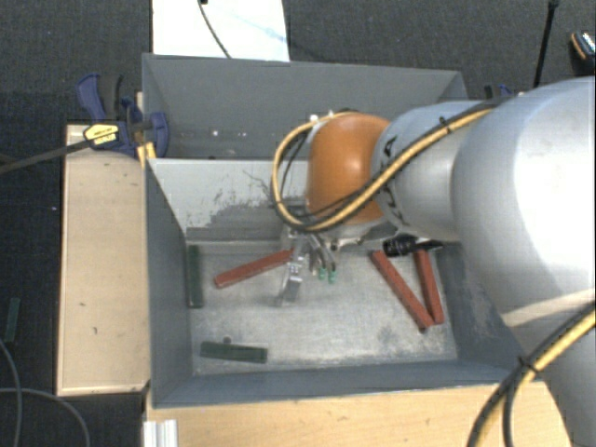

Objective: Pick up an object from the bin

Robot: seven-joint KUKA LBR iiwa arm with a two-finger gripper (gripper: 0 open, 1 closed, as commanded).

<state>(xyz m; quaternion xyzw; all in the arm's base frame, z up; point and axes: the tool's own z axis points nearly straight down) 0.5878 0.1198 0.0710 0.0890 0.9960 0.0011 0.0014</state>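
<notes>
Your tool (pixel 296 282) sits low in the middle of the bin (pixel 168 296), at the right end of a red-brown stick (pixel 250 270). You can't tell whether it's open or closed.

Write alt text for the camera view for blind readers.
The robot's gripper hangs in the grey bin at one end of a red-brown stick. Two similar sticks lie to its right, two dark green bars left and front.

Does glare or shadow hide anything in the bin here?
Camera view: even light on the bin floor, no hard shadows; a bright sheen on the silver arm and orange cover; the arm itself, not shadow, covers the bin's right corner.
</notes>
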